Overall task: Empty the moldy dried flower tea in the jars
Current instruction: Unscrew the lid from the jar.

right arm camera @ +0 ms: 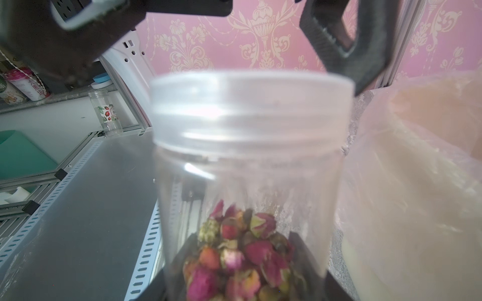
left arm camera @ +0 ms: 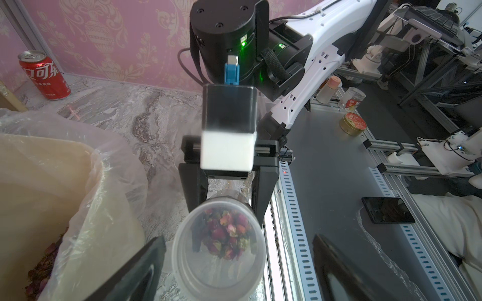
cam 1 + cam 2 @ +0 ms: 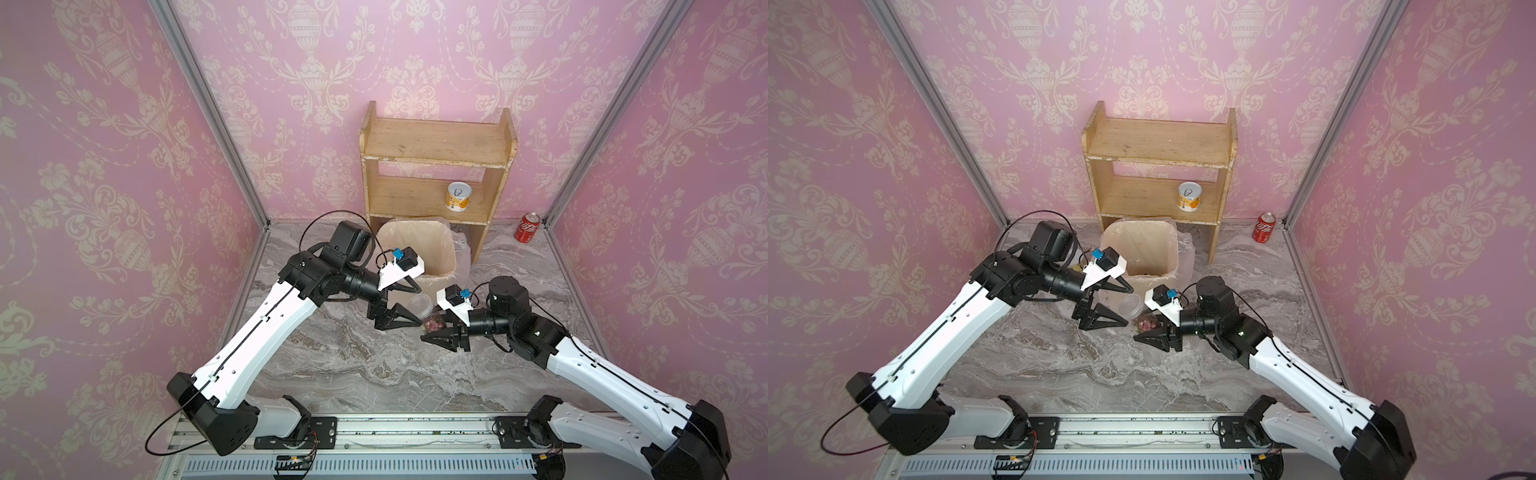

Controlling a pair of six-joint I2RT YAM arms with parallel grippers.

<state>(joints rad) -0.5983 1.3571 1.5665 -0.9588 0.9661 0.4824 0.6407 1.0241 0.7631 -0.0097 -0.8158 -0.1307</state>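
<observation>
Left arm (image 3: 257, 332) stretched forward, wrist turned inward, left gripper (image 3: 417, 306) with jaws spread wide; right arm (image 3: 602, 370) likewise extended, right gripper (image 3: 431, 328) clamped on a jar (image 1: 250, 161); grippers face each other, tips close.

In both top views we see bright, even light from above; the arms (image 3: 257, 332) throw only soft shadows on the marble table (image 3: 374, 374). In the right wrist view the jar (image 1: 250, 161) is very near and blurred, with pale glare on its lid (image 1: 250, 99). In the left wrist view the white block (image 2: 227, 151) looks washed out and soft, and a green lamp (image 2: 243, 43) glows above it.
</observation>
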